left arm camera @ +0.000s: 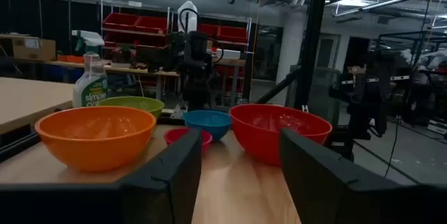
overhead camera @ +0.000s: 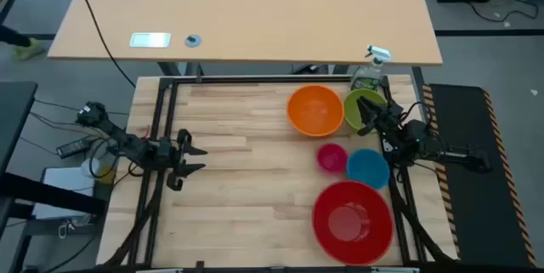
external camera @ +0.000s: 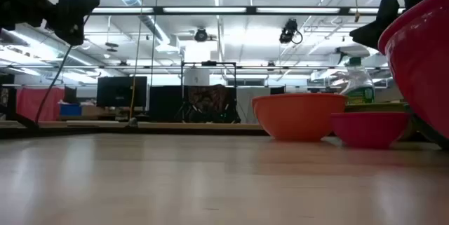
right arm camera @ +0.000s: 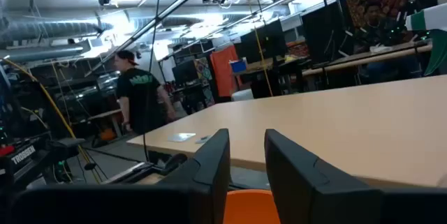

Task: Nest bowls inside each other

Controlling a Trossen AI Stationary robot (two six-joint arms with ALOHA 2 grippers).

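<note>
Five bowls stand on their bases on the right half of the wooden table: orange (overhead camera: 315, 109) and lime green (overhead camera: 364, 103) at the far side, small pink (overhead camera: 332, 156) and blue (overhead camera: 368, 168) in the middle, and large red (overhead camera: 352, 220) near the front edge. My right gripper (overhead camera: 363, 116) hangs above the green bowl. It is raised off the table, and its fingers (right arm camera: 209, 165) stand a narrow gap apart with nothing between them. At the table's left edge my left gripper (overhead camera: 197, 157) is open and faces the bowls, with nothing between its fingers (left arm camera: 174, 175).
A green spray bottle (overhead camera: 368, 72) stands at the far right corner, just behind the green bowl. A black frame rail (overhead camera: 255, 80) runs along the table's far edge, with a tan table (overhead camera: 255, 9) beyond it. A person (right arm camera: 143, 102) stands in the room behind.
</note>
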